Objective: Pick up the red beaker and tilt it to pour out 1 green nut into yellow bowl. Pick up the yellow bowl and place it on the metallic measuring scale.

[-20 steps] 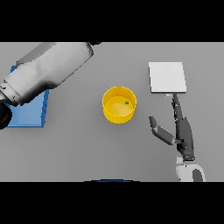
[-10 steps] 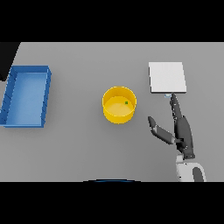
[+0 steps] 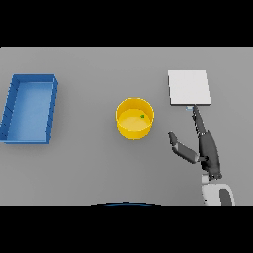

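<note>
Mid-worktop point(image 3: 89, 168) stands the yellow bowl point(image 3: 134, 119) holding a green nut point(image 3: 143, 116), open room all round. Right hand point(image 3: 206, 148), fingers straight and spread, points at the measuring scale point(image 3: 189, 87); blue tray point(image 3: 29, 108) far left.

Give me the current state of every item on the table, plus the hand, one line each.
yellow bowl: upright on the table, one green nut inside, not held.
metallic measuring scale: flat, nothing on it.
blue tray: nothing in it.
right hand: open, fingers straight toward the scale, thumb out toward the bowl, apart from it.
left hand: not in view.
</note>
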Robot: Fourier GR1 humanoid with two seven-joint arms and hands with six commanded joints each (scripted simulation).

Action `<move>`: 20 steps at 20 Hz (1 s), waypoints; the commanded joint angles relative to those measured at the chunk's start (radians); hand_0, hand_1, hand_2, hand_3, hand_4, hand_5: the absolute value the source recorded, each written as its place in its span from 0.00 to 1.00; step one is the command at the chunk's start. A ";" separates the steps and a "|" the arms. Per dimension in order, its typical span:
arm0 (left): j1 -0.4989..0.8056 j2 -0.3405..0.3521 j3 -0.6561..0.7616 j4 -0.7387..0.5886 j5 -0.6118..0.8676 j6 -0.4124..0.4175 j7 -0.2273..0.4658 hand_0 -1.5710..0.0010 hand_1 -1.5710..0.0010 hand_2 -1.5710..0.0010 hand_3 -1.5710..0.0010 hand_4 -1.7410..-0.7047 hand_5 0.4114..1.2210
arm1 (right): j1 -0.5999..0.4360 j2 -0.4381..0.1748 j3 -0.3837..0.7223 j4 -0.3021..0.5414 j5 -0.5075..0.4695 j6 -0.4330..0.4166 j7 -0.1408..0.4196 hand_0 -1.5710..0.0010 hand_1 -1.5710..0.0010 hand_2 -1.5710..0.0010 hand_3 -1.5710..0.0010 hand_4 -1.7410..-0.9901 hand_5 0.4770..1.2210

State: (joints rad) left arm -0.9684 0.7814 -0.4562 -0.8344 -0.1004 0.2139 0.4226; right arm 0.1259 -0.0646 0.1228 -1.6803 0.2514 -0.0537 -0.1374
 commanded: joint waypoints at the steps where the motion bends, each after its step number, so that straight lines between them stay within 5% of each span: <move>1: 0.062 0.018 -0.003 -0.066 0.018 0.032 0.034 0.00 0.00 0.00 0.07 0.00 1.00 | 0.006 -0.002 0.000 -0.004 0.000 0.000 -0.012 1.00 1.00 1.00 1.00 0.70 0.22; 6: 0.297 0.054 -0.021 -0.275 0.097 0.180 0.127 0.00 0.00 0.00 0.08 0.00 1.00 | -0.014 0.006 0.013 0.005 0.021 -0.007 0.022 1.00 1.00 1.00 1.00 0.70 0.25; 11: 0.409 0.057 -0.051 -0.355 0.137 0.273 0.174 0.00 0.00 0.00 0.04 0.00 1.00 | -0.001 -0.003 0.008 0.008 0.008 0.005 -0.008 1.00 1.00 1.00 1.00 0.70 0.25; 14: 0.423 0.061 -0.075 -0.361 0.154 0.298 0.186 0.00 0.00 0.00 0.02 0.00 0.87 | 0.003 -0.010 0.010 -0.006 0.015 0.004 -0.004 1.00 1.00 1.00 1.00 0.71 0.25; 16: 0.423 0.068 -0.104 -0.336 0.169 0.298 0.187 0.00 0.00 0.00 0.01 0.00 0.69 | 0.004 -0.002 0.013 0.006 0.018 -0.001 -0.015 1.00 1.00 1.00 1.00 0.71 0.25; 18: 0.428 0.099 -0.134 -0.362 0.190 0.263 0.186 0.00 0.00 0.00 0.04 0.20 0.56 | 0.005 -0.008 0.010 0.001 0.020 -0.003 -0.020 1.00 1.00 1.00 1.00 0.72 0.25; 20: 0.447 0.120 -0.144 -0.414 0.242 0.184 0.177 0.07 0.25 0.24 0.28 0.49 0.48 | 0.020 -0.002 0.017 -0.011 0.011 0.007 -0.023 1.00 1.00 1.00 1.00 0.74 0.25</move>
State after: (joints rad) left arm -0.5209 0.9009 -0.6005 -1.2489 0.1410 0.3982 0.5977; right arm 0.1467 -0.0664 0.1402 -1.6915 0.2628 -0.0468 -0.1629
